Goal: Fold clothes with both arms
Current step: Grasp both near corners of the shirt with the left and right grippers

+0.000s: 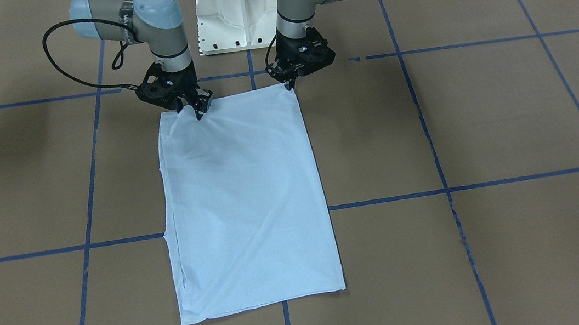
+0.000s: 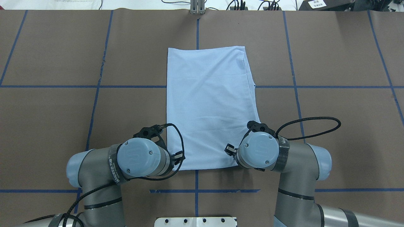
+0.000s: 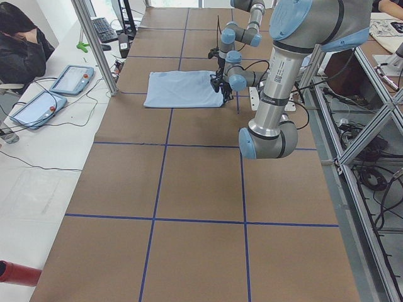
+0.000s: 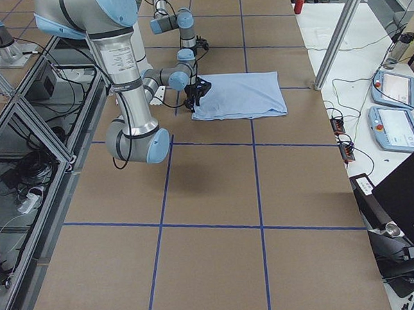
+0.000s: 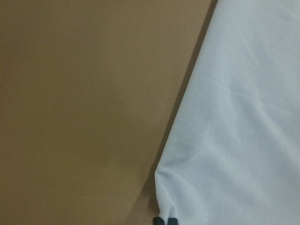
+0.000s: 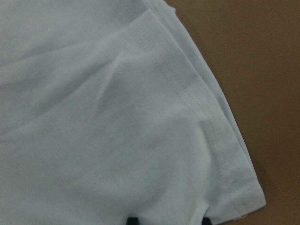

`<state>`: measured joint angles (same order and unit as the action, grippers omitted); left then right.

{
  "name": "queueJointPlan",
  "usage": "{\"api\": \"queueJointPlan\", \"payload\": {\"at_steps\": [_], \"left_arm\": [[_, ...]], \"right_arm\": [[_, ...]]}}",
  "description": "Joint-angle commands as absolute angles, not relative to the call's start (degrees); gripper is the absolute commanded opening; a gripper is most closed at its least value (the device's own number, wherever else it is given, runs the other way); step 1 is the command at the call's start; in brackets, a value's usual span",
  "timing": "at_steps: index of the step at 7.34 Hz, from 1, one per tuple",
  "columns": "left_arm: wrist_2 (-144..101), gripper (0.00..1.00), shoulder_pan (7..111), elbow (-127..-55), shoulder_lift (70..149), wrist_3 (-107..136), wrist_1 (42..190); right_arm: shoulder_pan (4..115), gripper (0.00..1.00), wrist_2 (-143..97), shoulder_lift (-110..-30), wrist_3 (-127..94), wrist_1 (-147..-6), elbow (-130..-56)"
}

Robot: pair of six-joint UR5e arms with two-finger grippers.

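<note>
**Gripped at One Corner, Spread at the Other**

Found the brown surface (image 1: 483, 116) crossed by blue tape lines. Found the T-shirt (image 1: 247, 201) lying flat about midway between the surface's two ends. Already narrowed to a long rectangle, with one short edge towards the robot's edge of the surface and the other towards the operators' edge. Saw the left arm (image 2: 139, 159) and right arm (image 2: 262, 149) bent down over the robot-side short edge, one at each corner.

Found the left claw (image 1: 289, 86) pinched tight on its corner, cloth gathered at the tips. Found the right claw (image 1: 198, 109) spread, fingertips (image 6: 132, 220) apart astride the hemmed corner, apparently gripping nothing yet.

Judged the step to be taking both corners for a fold towards the operators' edge. Judged it best to close the right claw on every layer first. Then to raise both corners level and together, low and taut, without dragging the stacked side folds askew.

Made out no print or neck label on the upturned cloth. Noticed white lettering on the left wrist's band (image 2: 113, 168), too small to read surely.
</note>
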<state>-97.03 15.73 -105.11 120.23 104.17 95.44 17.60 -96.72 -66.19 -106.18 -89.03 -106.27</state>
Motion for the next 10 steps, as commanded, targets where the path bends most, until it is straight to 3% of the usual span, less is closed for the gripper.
{"api": "queueJointPlan", "payload": {"at_steps": [1, 5, 10], "left_arm": [[-97.0, 0.0, 15.7, -105.0, 120.2, 104.2, 95.4], [-97.1, 0.0, 15.8, -106.2, 120.1, 104.1, 95.3], [-96.9, 0.0, 9.1, -121.4, 114.0, 105.3, 92.6]], "right_arm": [[17.8, 0.0, -96.9, -65.5, -106.2, -89.0, -106.3], [18.1, 0.0, -96.8, -64.9, -106.3, -88.9, -107.1], [11.7, 0.0, -97.9, -68.6, -106.1, -88.0, -120.2]]}}
